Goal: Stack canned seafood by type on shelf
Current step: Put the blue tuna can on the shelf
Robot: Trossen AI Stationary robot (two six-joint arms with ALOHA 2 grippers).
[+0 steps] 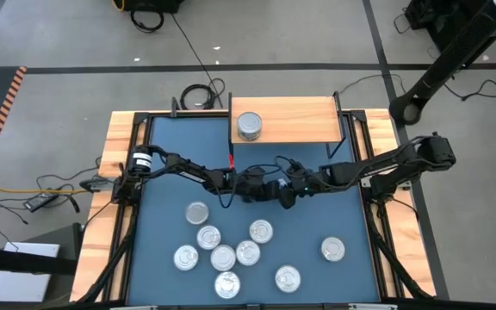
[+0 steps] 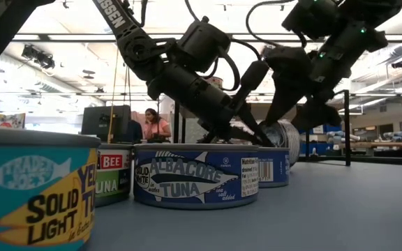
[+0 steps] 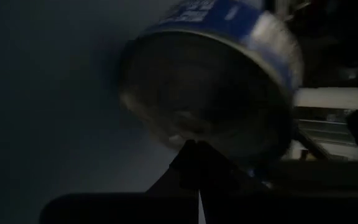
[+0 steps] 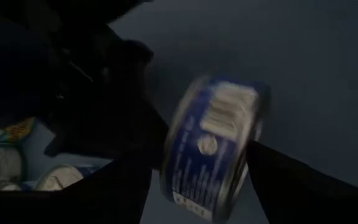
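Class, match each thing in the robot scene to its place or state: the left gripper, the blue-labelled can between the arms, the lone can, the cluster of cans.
1. left gripper
2. blue-labelled can
3. lone can
4. cluster of cans

A. on the shelf
B. tipped up on edge
C. lying flat on the blue table
D. jaws shut

Pairs: 1-D, 2-B, 3-A, 4-C

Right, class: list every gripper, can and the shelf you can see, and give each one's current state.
left gripper: shut, tip against the raised can
right gripper: closed on the raised can
raised can: tipped up on its edge
shelf can: flat on the shelf, alone
nine table cans: flat, unstacked
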